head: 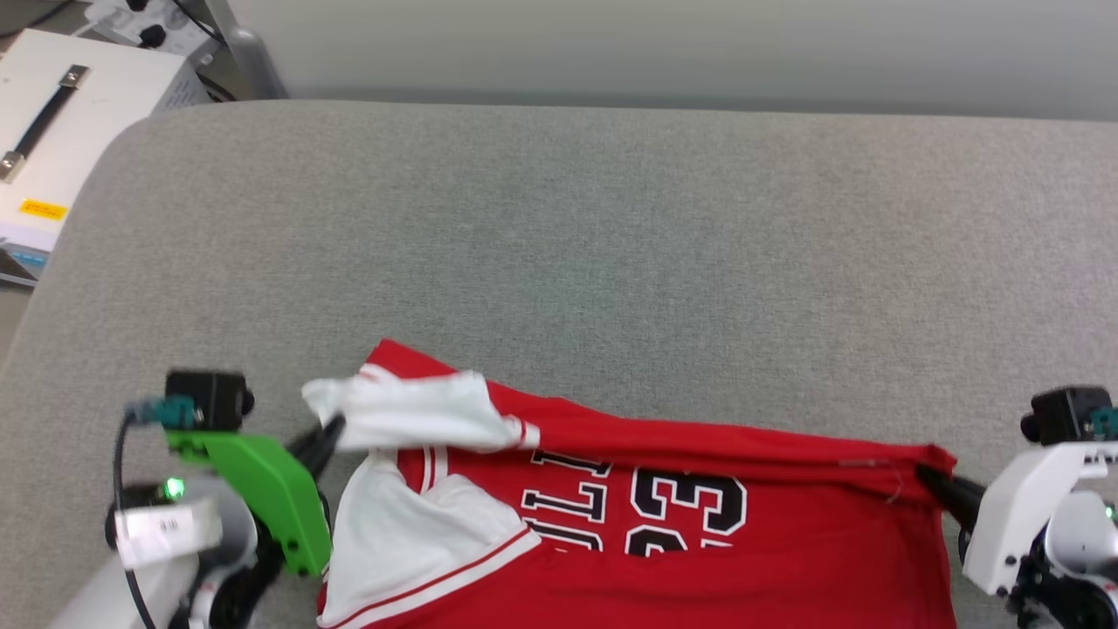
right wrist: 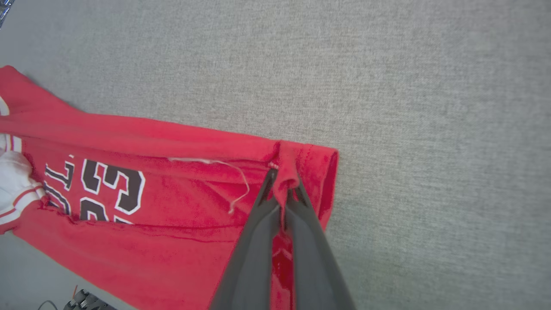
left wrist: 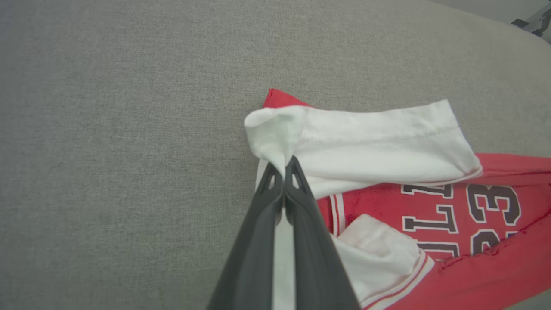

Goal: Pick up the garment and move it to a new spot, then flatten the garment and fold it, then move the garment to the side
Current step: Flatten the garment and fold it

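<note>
The garment, a red jersey shirt with white sleeves and black "23" lettering, lies partly folded along the near edge of the grey table. My left gripper is shut on a white sleeve at the shirt's left end; the left wrist view shows the white cloth pinched between the dark fingers. My right gripper is shut on the red hem corner at the shirt's right end, and the right wrist view shows red fabric bunched between its fingers.
The grey cloth-covered table stretches wide beyond the shirt. A white box with a black strap stands off the table's far left corner. A pale wall runs behind the table.
</note>
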`<state>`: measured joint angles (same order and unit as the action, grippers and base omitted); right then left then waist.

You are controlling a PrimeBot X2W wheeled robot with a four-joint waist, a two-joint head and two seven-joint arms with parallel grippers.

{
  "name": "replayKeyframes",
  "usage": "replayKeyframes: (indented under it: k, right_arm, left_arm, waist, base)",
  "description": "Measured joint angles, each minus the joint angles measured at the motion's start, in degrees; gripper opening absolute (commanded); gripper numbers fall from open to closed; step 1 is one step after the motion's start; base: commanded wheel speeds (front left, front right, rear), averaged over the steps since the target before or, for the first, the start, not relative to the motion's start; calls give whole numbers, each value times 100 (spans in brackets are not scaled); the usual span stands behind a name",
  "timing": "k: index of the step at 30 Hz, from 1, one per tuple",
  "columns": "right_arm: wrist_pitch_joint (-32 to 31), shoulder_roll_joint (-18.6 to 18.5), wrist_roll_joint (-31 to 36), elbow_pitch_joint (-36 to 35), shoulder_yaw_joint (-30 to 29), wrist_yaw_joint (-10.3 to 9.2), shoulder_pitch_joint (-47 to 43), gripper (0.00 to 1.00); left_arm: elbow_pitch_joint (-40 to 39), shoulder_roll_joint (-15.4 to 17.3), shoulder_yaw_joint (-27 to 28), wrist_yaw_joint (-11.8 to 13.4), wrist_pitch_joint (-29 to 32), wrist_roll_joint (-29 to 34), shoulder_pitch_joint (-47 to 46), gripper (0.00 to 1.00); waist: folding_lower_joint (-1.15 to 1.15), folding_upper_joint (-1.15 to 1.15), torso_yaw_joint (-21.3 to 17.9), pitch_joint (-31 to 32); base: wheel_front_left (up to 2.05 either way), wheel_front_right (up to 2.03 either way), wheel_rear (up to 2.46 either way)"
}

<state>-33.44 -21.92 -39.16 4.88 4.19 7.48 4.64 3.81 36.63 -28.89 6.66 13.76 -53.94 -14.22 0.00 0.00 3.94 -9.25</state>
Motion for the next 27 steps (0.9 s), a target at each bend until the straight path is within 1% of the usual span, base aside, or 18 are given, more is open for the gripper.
replayKeyframes:
  k: [3, 7, 10, 14, 15, 16, 17, 18, 19, 20, 24, 27]
  right_arm:
    - [47, 127, 86, -86, -101, 0, -314, 0]
    - [93, 332, 192, -141, -265, 0, -640, 0]
    - [85, 439, 266, -135, -337, 0, -903, 0]
    - [67, 566, 382, -114, -367, 0, -1085, 0]
    - [68, 592, 382, -101, -372, 0, -1096, 15]
    - [78, 637, 381, -82, -375, 0, -1102, 45]
    - [105, 687, 383, -66, -375, 0, -1107, 100]
    - [135, 723, 388, -49, -375, 0, -1111, 100]
    - [144, 744, 388, -32, -374, 0, -1113, 100]
    - [146, 765, 388, -29, -358, 5, -1119, 100]
    - [237, 834, 388, -77, -327, 7, -1125, 100]
    - [290, 832, 387, -186, -378, 7, -1150, 100]
  left_arm:
    - [-157, -21, -19, 156, -70, -171, 521, 0]
    - [-225, -96, -48, 274, -186, -323, 1085, 0]
    - [-156, -240, -64, 275, -270, -494, 1343, 0]
    - [94, -436, -136, 252, -423, -561, 1549, 0]
    - [162, -487, -164, 212, -447, -566, 1553, 0]
    - [242, -549, -190, 166, -489, -565, 1551, 0]
    - [323, -611, -213, 130, -511, -565, 1545, 9]
    - [408, -669, -221, 113, -555, -563, 1533, 32]
    - [485, -708, -223, 108, -598, -560, 1521, 95]
    - [558, -748, -232, 89, -616, -560, 1510, 100]
    - [690, -854, -259, -30, -783, -495, 1382, 100]
    - [704, -869, -190, -26, -1046, -431, 1298, 100]
  waist:
    - [0, 0, 69, 103]
    - [0, 0, 100, 212]
    - [0, 0, 96, 260]
    - [0, 0, 38, 291]
    - [0, 0, 28, 293]
    - [0, 0, 20, 291]
    - [0, 0, 16, 287]
    - [0, 0, 17, 286]
    - [0, 0, 18, 285]
    - [0, 0, 13, 285]
    - [0, 0, -9, 306]
    - [0, 0, -27, 338]
  base:
    - [0, 0, 0]
    - [0, 0, 0]
    - [0, 0, 0]
    - [0, 0, 0]
    - [0, 0, 0]
    - [0, 0, 0]
    - [0, 0, 0]
    - [0, 0, 0]
    - [0, 0, 0]
    - [0, 0, 0]
    - [0, 0, 0]
    - [0, 0, 0]
